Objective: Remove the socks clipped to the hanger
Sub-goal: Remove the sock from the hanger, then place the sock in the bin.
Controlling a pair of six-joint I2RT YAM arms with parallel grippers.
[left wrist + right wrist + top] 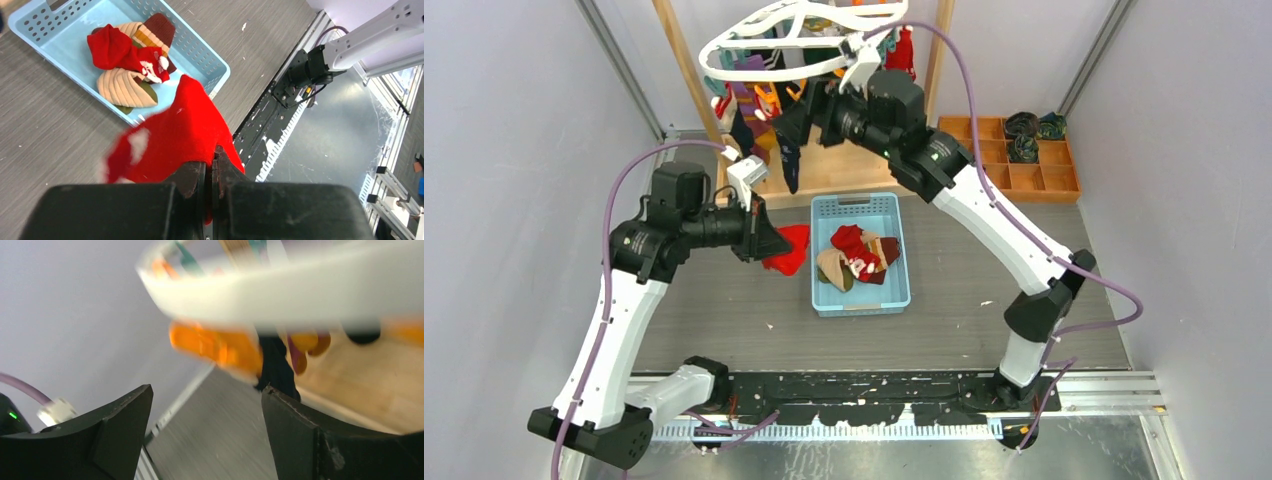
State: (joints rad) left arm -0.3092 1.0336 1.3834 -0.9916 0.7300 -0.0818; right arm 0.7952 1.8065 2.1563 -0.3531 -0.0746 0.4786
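The white oval hanger (804, 25) hangs at the back, with several socks clipped under it, among them a navy sock (789, 160) and a red one (904, 50). My right gripper (799, 115) is up beneath the ring, open and empty. In the right wrist view, the ring (300, 295), a blurred orange clip (215, 345) and a dark sock (275, 365) sit just past the open gripper (207, 395). My left gripper (774, 243) is shut on a red sock with white patches (175, 135), held left of the blue basket (854, 203).
The basket (200, 55) holds several loose socks (130, 55) in red, beige and maroon. A light wooden rack base (844, 165) and post (686, 70) stand under the hanger. A wooden compartment tray (1024, 175) with dark socks (1024, 135) sits back right.
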